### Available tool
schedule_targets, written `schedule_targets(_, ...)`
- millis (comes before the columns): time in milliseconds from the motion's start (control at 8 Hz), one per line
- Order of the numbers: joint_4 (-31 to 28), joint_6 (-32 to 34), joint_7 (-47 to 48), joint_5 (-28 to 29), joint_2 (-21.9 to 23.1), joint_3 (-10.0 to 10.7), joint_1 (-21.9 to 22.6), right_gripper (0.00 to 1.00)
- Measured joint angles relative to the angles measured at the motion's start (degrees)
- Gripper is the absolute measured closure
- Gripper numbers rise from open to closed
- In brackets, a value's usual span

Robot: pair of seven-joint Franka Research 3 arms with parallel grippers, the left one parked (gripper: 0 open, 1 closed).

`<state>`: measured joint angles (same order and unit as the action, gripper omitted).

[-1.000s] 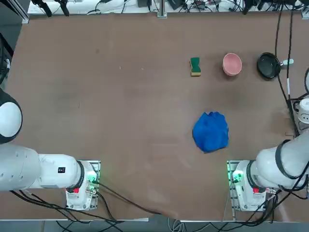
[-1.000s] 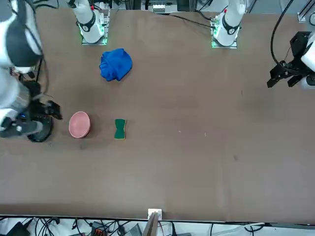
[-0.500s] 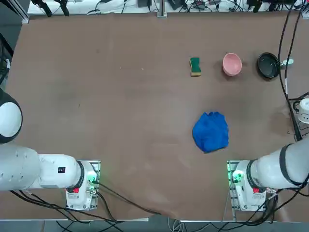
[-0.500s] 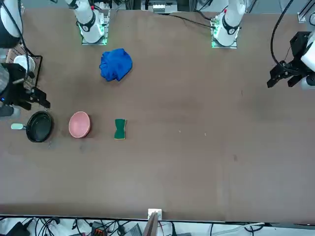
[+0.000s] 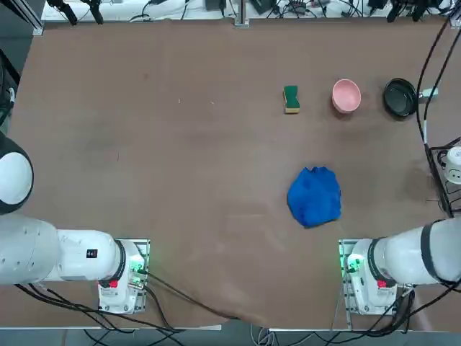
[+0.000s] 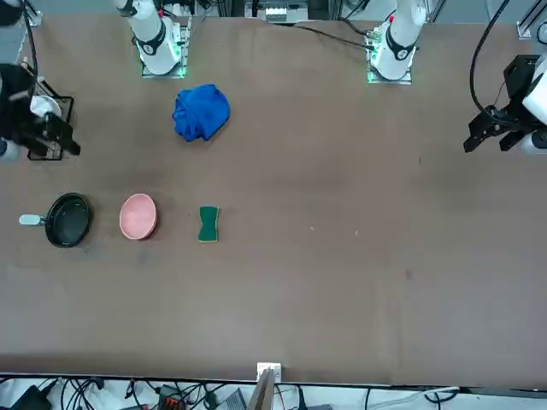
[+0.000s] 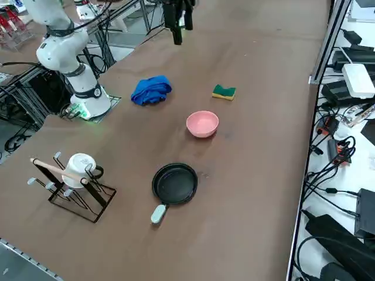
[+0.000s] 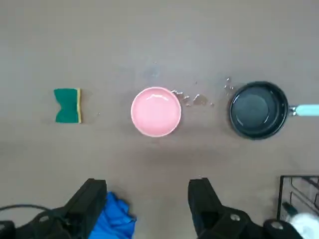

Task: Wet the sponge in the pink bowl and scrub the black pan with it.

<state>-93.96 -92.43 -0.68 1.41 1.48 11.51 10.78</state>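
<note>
Scanning top view: sponge (image 5: 291, 99), pink bowl (image 5: 346, 96) and black pan (image 5: 400, 97) sit in one row, bowl between the other two, likely staged in order of use; blue cloth (image 5: 314, 196) lies apart, nearer the arm bases. Front view: right gripper (image 6: 38, 137) hangs off to the pan's side of the bowl. Wrist view: jaws wide apart, empty; sponge well clear of them, beyond the bowl on the side away from the pan; droplets between bowl and pan.

Bowl (image 5: 346, 96) lies between sponge (image 5: 291, 99) and pan (image 5: 400, 98).

Right pincer (image 8: 147, 206) raised, fingers apart
</note>
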Motion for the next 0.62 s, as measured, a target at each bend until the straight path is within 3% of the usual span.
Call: schedule_targets(625,0.42,1.95,0.14,-0.21,2.6,0.04,0.13,0.0)
